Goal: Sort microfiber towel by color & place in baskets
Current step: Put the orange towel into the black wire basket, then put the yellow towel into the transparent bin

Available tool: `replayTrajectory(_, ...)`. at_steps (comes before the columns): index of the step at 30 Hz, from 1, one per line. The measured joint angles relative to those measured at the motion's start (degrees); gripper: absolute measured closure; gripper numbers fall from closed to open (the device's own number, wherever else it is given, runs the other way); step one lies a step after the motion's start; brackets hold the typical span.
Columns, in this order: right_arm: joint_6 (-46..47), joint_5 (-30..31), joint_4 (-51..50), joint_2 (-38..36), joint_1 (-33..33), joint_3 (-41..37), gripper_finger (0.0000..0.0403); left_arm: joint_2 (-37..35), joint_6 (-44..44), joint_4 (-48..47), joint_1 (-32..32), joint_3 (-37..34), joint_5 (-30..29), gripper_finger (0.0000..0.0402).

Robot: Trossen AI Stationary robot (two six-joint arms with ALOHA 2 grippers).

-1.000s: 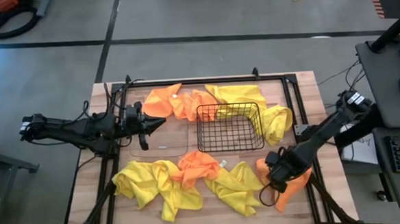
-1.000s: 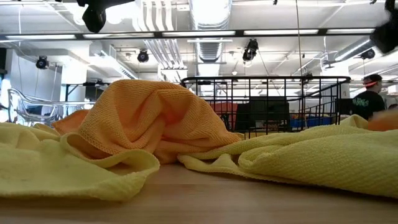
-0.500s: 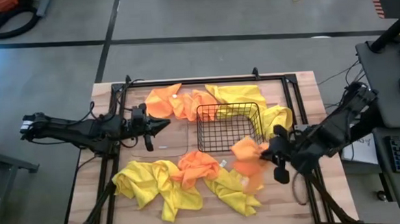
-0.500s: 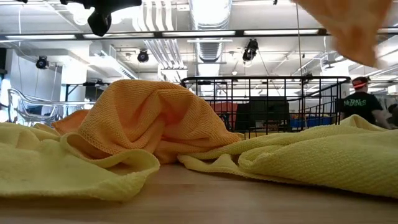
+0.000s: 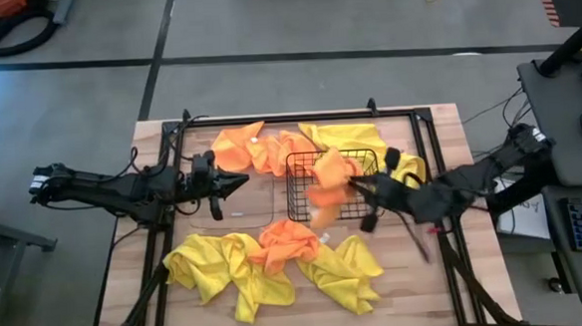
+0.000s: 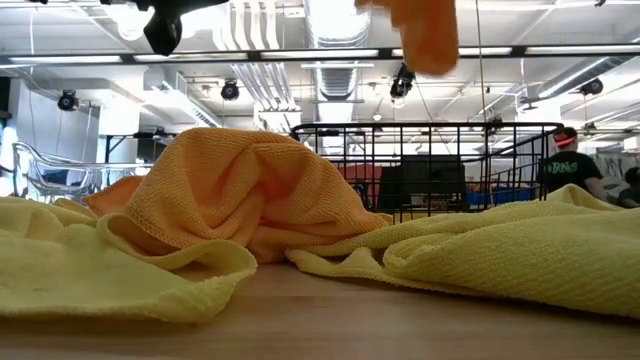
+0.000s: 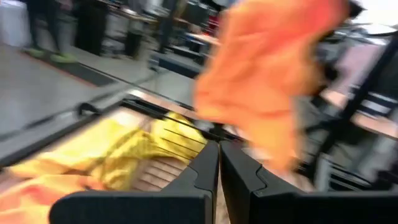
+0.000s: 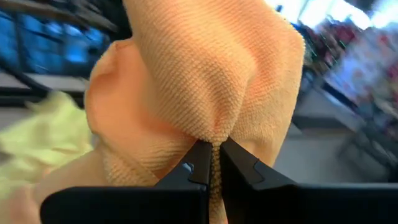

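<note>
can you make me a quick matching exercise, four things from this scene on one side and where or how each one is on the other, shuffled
Things:
1. orange towel in the right gripper
2. black wire basket
3. left gripper
4. yellow towel nearest the right arm

Places or states:
A. lying on the table's far right, untouched
B. shut and empty, beside the basket's left side
C. hanging in the air over the basket
D. standing at the table's middle

Pairs: 1-C, 2-D, 3-B, 4-A
</note>
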Motion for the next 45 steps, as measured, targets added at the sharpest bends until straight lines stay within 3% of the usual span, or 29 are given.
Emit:
replayTrajectory(6,7.65,-0.61,-5.82,1.38,-6.69,-4.49,0.039,0.05,-2.03,0.12,-0.09,0.03,10.89,0.0402)
replayTrajectory(10,11.0,-1.21,-8.69,1.56,-8.5,-6.6,0.039,0.72,-3.92,-1.26,-0.55,0.58,11.12,0.0402)
replayTrajectory(15,12.48,-4.83,-8.66,1.55,-9.05,-8.04,0.039,2.78,-4.23,-14.38,-2.76,6.4,13.07,0.0402)
replayTrajectory(19,12.74,-6.88,-8.58,1.55,-9.01,-8.31,0.0386,5.3,-3.8,-26.16,-5.54,12.25,13.04,0.0402)
replayTrajectory(23,12.88,-7.61,-8.55,1.55,-9.11,-8.48,0.0354,7.87,-5.99,-32.56,-8.51,16.13,13.02,0.0402)
replayTrajectory(29,13.02,-7.61,-8.69,1.55,-9.12,-8.54,0.0283,10.59,-10.72,-35.02,-12.7,18.36,12.12,0.0402)
replayTrajectory(35,16.43,-8.7,-14.3,1.55,-9.12,-6.17,0.0225,11.79,-16.95,-35.25,-17.91,18.6,4.63,0.0402)
replayTrajectory(45,17.6,-17.15,-20.84,1.48,-9.1,-0.07,0.0193,16.62,-25.5,-36.7,-27.33,18.49,1.34,0.0402)
